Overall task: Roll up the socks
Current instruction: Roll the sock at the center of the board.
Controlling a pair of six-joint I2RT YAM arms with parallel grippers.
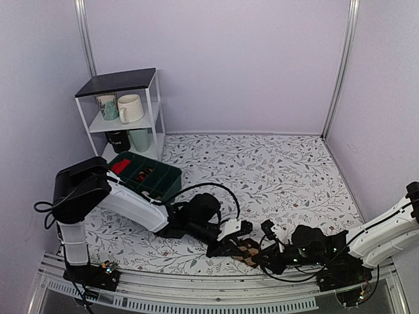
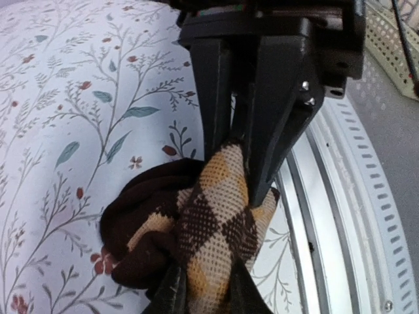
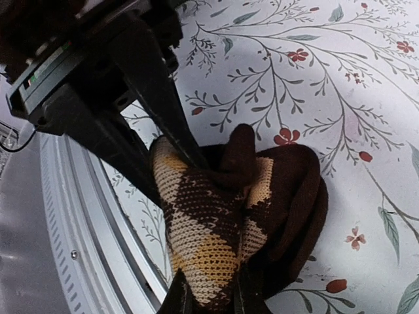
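Socks point(image 2: 209, 222): brown-and-tan argyle bundle, clamped by your left gripper point(image 2: 204, 296) and right gripper point(image 3: 209, 296); weave shows only in wrist views

This is a robot test booth in a lab, not a home. Plain lilac walls point(image 1: 249, 65) are framed by bare metal posts point(image 1: 340, 65). A left arm point(image 1: 131, 206) and a right arm point(image 1: 386, 232) are bolted to a slotted metal rail point(image 1: 216, 288) at the edge of a counter point(image 1: 275, 170) under flowered cloth. A small white shelf point(image 1: 118, 82) of mugs point(image 1: 130, 108) and a green sorting bin point(image 1: 167, 183) look like staged props.
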